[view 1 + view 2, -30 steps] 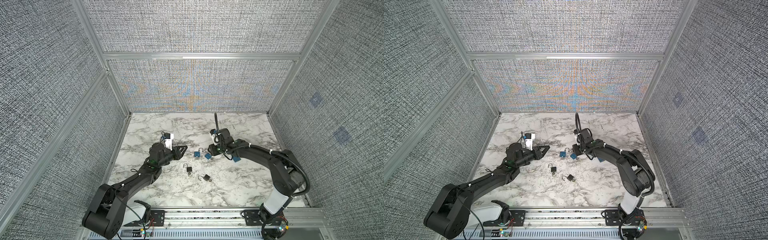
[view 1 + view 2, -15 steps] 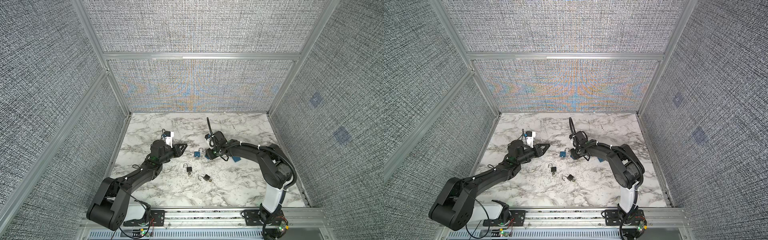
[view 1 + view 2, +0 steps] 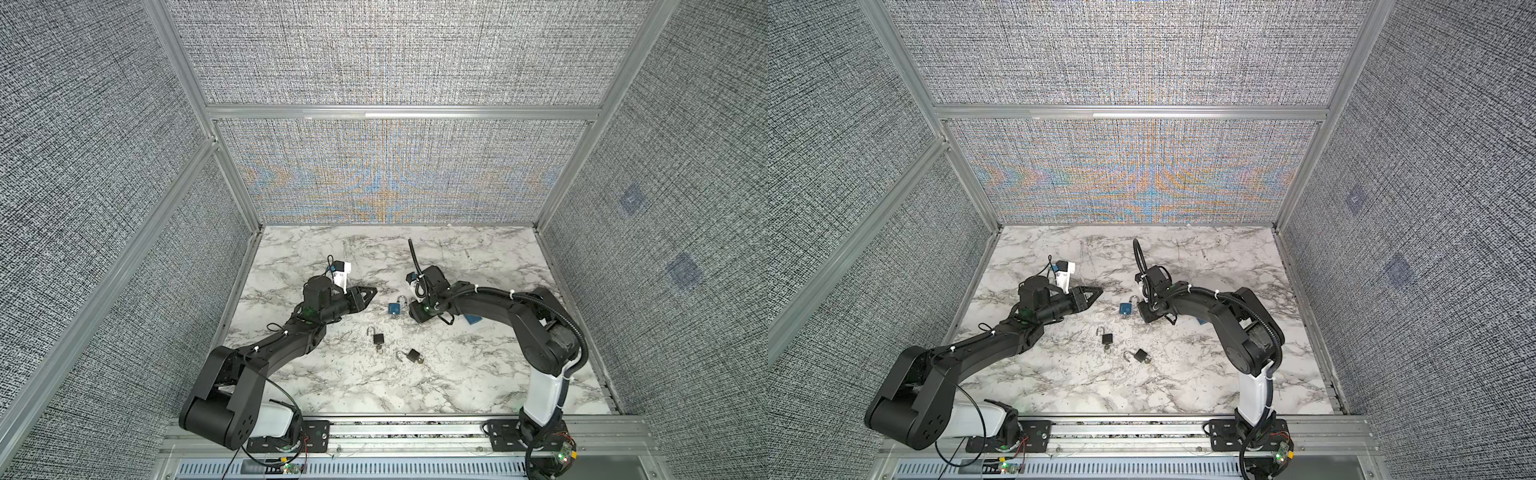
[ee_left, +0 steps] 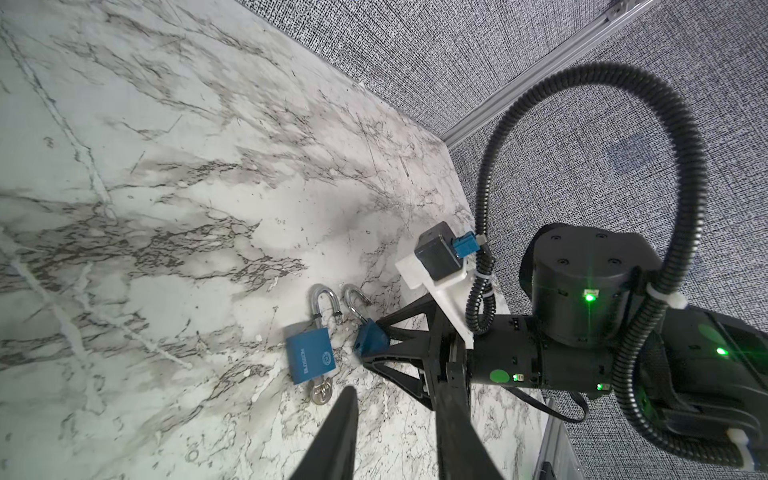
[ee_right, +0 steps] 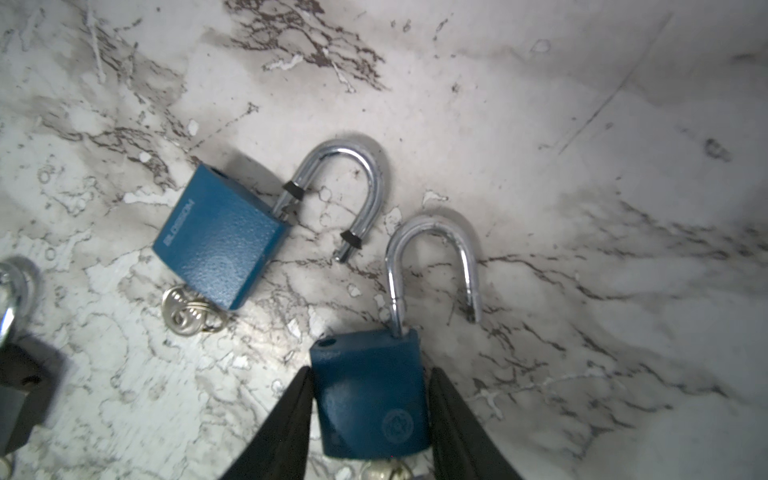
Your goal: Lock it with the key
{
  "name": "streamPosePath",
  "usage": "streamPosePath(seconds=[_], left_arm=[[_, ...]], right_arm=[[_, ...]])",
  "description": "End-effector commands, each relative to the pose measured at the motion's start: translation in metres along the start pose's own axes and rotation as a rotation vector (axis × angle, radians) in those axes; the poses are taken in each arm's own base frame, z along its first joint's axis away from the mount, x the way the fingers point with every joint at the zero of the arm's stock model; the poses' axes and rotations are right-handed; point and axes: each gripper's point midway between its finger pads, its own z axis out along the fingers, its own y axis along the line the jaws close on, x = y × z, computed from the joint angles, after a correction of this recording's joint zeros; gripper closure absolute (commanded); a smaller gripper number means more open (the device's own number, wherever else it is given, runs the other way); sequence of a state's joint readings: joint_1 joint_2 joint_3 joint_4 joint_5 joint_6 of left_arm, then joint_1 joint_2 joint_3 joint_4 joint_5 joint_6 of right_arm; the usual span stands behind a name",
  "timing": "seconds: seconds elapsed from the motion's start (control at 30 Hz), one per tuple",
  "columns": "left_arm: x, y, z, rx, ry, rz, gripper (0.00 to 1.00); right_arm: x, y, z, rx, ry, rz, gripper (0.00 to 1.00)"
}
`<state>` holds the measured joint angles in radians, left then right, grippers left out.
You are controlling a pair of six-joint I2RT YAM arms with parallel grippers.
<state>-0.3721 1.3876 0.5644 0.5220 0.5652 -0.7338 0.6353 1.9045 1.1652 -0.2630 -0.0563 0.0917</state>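
Mid surface [image 3: 457, 395], left gripper [image 3: 371, 292] has jaws apart; right gripper [image 5: 370, 370] is open around a blue padlock [image 5: 370, 399]. Just beside it lies a second blue padlock [image 5: 220, 237].

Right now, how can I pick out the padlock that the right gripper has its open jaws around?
On the marble table, find two blue padlocks together near the middle. It is the blue padlock between the right gripper's open jaws; the lettered padlock beside it lies free.

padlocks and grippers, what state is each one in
loose blue padlock: shackle open, key in
blue padlock between right gripper's jaws: shackle open, not yet gripped
rear black padlock: shackle open, untouched
front black padlock: shackle open, untouched
left gripper: open, empty
right gripper: part open around blue padlock
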Motion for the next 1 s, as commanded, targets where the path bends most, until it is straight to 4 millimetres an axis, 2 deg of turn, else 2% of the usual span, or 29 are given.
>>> streamPosePath(seconds=[0.0,0.43,0.97], left_arm=[[-0.001,-0.004,0.0,0.024,0.006,0.008,0.66],[0.001,-0.005,-0.001,0.042,0.018,0.005,0.66],[0.005,-0.005,-0.004,0.069,0.022,0.007,0.66]], right_arm=[[0.006,-0.004,0.001,0.04,0.026,-0.013,0.55],[0.015,-0.006,0.011,0.12,0.086,-0.043,0.55],[0.025,-0.007,-0.001,0.143,0.114,-0.035,0.54]])
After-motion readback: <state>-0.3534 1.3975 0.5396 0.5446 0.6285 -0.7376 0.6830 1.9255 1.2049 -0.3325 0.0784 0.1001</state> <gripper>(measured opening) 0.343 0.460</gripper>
